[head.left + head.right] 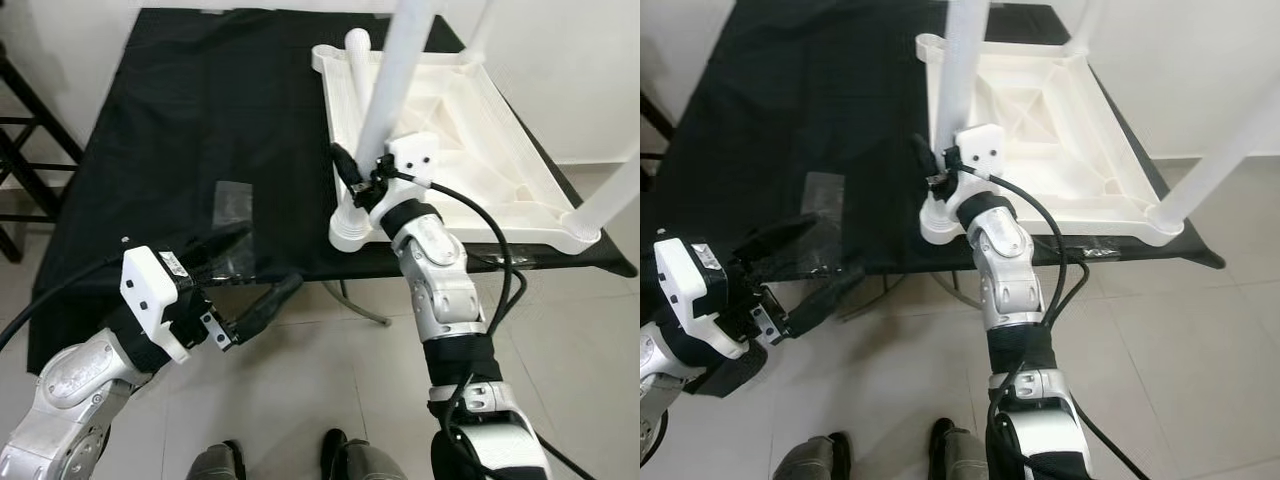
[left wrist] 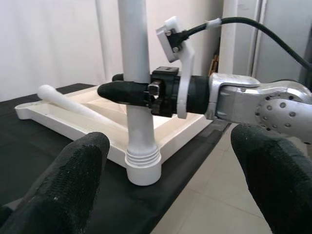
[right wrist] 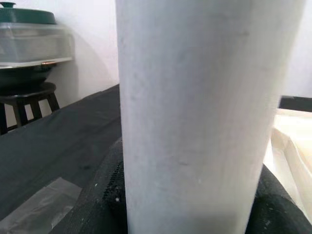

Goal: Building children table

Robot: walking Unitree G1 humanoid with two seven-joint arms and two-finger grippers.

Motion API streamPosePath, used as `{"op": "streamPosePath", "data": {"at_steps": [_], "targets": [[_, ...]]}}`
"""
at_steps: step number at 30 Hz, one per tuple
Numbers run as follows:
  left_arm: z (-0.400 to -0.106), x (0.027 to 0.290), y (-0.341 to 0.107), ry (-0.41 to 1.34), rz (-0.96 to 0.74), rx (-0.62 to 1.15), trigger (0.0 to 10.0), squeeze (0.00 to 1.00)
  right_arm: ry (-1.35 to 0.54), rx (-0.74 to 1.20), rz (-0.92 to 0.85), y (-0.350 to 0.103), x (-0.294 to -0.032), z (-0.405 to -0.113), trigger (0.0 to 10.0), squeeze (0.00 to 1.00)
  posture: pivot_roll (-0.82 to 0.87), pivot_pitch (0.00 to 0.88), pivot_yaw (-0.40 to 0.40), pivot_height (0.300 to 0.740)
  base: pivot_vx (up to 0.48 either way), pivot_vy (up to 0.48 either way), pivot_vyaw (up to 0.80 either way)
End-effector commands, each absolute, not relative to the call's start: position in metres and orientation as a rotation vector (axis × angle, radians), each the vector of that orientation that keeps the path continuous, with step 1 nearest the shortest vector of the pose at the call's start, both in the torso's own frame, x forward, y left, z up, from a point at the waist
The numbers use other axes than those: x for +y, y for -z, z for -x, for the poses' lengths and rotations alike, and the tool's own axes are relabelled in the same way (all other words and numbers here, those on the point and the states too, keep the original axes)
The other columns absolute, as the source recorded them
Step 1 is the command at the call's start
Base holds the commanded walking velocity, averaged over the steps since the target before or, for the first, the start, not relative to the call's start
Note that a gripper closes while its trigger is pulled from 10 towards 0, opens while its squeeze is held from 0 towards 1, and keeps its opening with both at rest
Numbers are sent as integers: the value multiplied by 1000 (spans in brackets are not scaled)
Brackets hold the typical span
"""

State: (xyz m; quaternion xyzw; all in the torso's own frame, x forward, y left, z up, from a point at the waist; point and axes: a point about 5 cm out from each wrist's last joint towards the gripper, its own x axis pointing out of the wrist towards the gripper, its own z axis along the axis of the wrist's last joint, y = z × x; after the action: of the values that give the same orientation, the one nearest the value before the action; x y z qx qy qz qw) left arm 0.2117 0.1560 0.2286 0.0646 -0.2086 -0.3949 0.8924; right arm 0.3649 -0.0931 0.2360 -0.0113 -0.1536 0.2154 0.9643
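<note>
Right gripper (image 2: 127,92) pinches the white table leg (image 1: 392,95) low above its corner socket on the upturned tabletop (image 1: 480,150) on the black table; rigid, smooth, probably light plastic; left gripper (image 1: 262,285) spread, idle.

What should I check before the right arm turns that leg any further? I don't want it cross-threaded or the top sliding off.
1. Right claw shut on the near leg: ok, fingers clamp it from both sides.
2. Leg seated in the corner socket: not ok, thread rings are exposed above the socket.
3. Leg straight in the socket: cannot tell.
4. Tabletop lying flat, upside down, on the black cloth: ok, but its near corner sits at the table's edge.
5. Left claw open and apart from the work: ok.
6. Loose leg lying inside the tabletop, away from the grip: ok.
</note>
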Motion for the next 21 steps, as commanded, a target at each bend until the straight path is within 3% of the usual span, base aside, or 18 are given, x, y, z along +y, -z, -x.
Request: {"op": "streamPosePath", "data": {"at_steps": [1,4,5,6,10,11,12,13,15,16,17,18,21], "targets": [[-213,158,-227,821,-138,-422,10000,0,-445,-186,20,-208,-90,-366,0,0,72,261,-87,740,0,0,0],[-212,159,-227,816,-142,-419,10000,0,-407,-189,46,-215,-92,-366,0,0,73,263,-89,740,0,0,0],[-212,159,-226,814,-143,-418,10000,0,-395,-193,55,-217,-93,-365,510,0,74,264,-89,740,0,0,0],[-212,160,-227,812,-145,-419,10000,0,-419,-208,78,-222,-93,-366,10000,0,74,264,-89,740,0,0,0],[-212,160,-227,811,-145,-419,10000,0,-487,-232,90,-227,-92,-367,10000,0,72,266,-93,740,0,0,0],[-213,160,-227,809,-146,-421,10000,0,-579,-250,92,-234,-94,-370,10000,1000,73,266,-96,740,0,0,0],[-213,160,-227,809,-146,-421,10000,0,-579,-250,92,-234,-94,-370,10000,1000,73,266,-96,740,0,0,0],[-213,159,-227,807,-146,-422,10000,0,-739,-276,121,-244,-96,-371,10000,1000,75,267,-101,740,0,0,0],[-213,159,-227,807,-146,-422,10000,0,-739,-276,121,-244,-96,-371,10000,1000,75,267,-101,740,0,0,0],[-212,159,-227,804,-146,-423,10000,0,-888,-305,177,-254,-98,-371,10000,612,75,269,-101,740,0,0,0],[-212,159,-227,804,-146,-423,10000,0,-888,-305,177,-254,-98,-371,10000,612,75,269,-101,740,0,0,0],[-212,159,-227,802,-146,-423,10000,0,-1040,-317,230,-260,-99,-368,10000,0,76,268,-101,740,0,0,0],[-212,159,-226,801,-146,-423,10000,0,-1132,-321,266,-263,-99,-365,10000,0,76,268,-100,740,0,0,0]]}}
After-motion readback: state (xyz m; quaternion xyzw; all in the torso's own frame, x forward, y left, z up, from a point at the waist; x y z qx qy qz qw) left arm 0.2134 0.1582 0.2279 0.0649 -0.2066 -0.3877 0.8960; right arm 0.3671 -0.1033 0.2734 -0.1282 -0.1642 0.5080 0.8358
